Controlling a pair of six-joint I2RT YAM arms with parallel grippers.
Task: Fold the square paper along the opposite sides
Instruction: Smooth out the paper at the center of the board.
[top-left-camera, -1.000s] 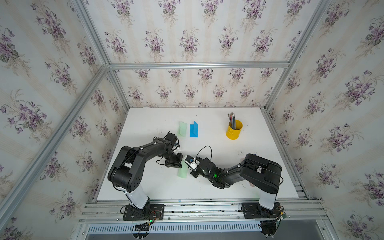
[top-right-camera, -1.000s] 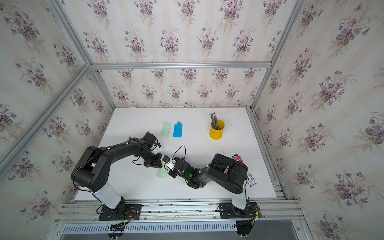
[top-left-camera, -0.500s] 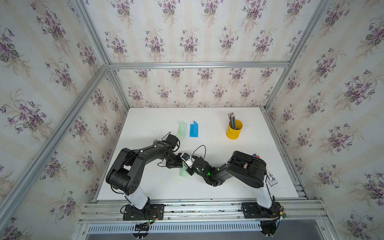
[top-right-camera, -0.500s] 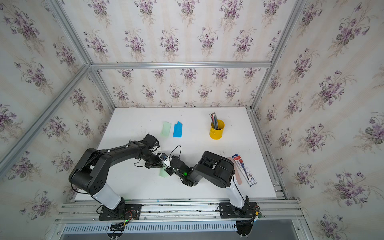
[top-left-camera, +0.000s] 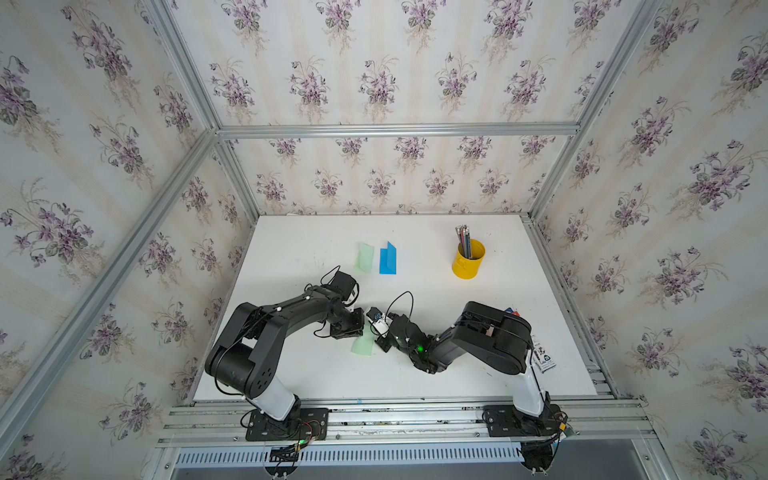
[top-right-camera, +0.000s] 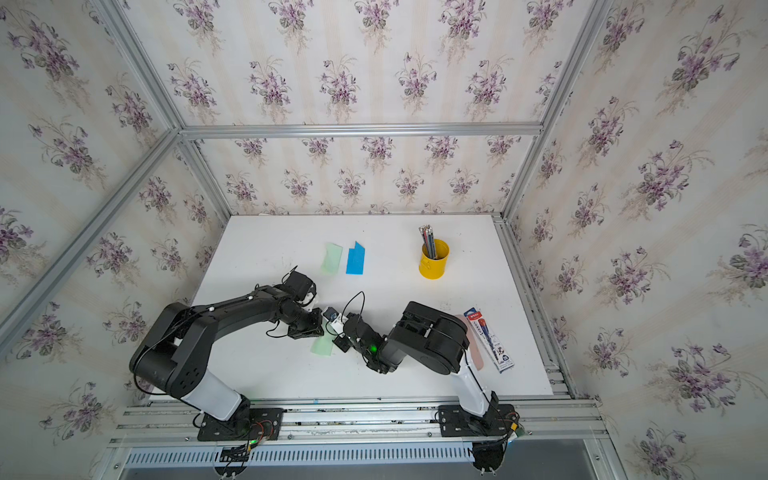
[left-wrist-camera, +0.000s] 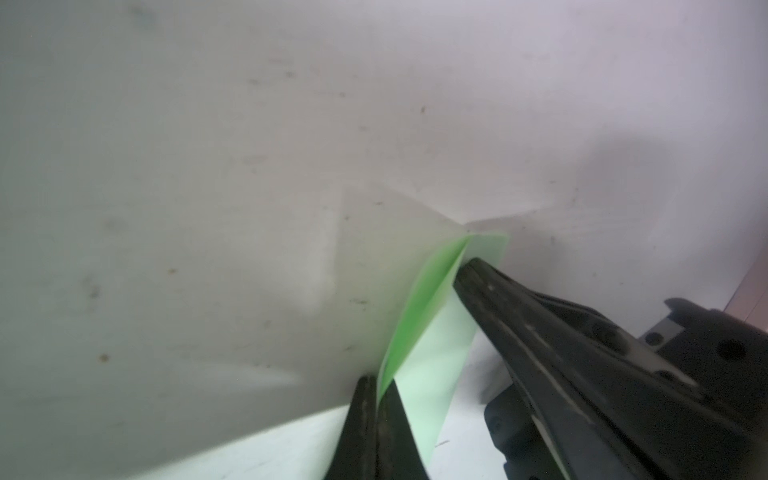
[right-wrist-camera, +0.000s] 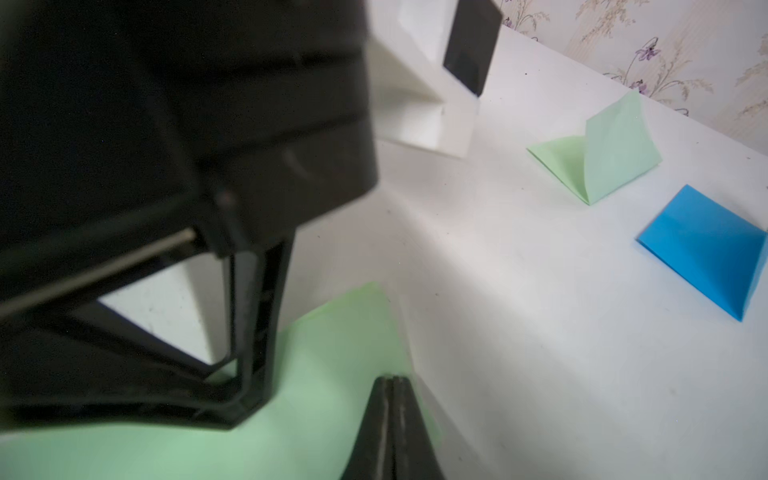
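The square paper (top-left-camera: 363, 345) is pale green and lies folded on the white table (top-left-camera: 316, 374), between my two grippers. My left gripper (top-left-camera: 356, 332) is shut. In the left wrist view its tips (left-wrist-camera: 376, 384) rest at the near end of the paper (left-wrist-camera: 432, 374), where a darker flap lifts slightly. Whether the flap is nipped there, I cannot make out. My right gripper (top-left-camera: 379, 340) is shut too. Its tip (right-wrist-camera: 390, 380) presses on the paper (right-wrist-camera: 332, 353) near one edge. It touches the far end of the fold in the left wrist view.
A folded pale green paper (top-left-camera: 365, 258) and a folded blue paper (top-left-camera: 387, 259) lie farther back. A yellow cup of pencils (top-left-camera: 468, 259) stands at the back right. A pencil box (top-right-camera: 488, 338) and a pink sheet (top-right-camera: 476, 353) lie by the right arm's base.
The right arm's elbow swung left, which uncovered the pencil box, and its gripper edged closer to the left gripper. The paper has stayed where it was.
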